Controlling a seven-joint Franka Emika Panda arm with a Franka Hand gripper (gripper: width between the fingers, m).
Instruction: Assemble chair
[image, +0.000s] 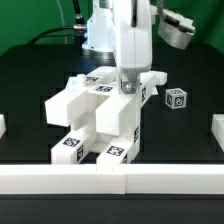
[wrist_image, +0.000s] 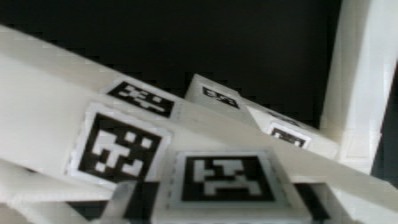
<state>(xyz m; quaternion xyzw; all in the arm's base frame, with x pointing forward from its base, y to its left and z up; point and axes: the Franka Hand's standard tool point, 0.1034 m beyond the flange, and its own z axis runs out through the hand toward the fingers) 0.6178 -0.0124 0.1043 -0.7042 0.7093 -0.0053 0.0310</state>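
I see the chair (image: 98, 118) lying on the black table (image: 185, 125), long axis running toward the camera. My claw (image: 127, 86) is pinched on another small tagged cube, at the chair.

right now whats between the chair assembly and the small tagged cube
Nothing: bare black table separates the chair assembly from the small tagged cube, seen in the exterior view.

The chair (image: 95, 120) blocks are glossy white with black-and-white square tags (wrist_image: 121, 143) on top. Table (image: 30, 85) is plain black, rimmed near and at the sides by a white wall (image: 110, 180). A small white tagged cube (image: 176, 98) sits right.
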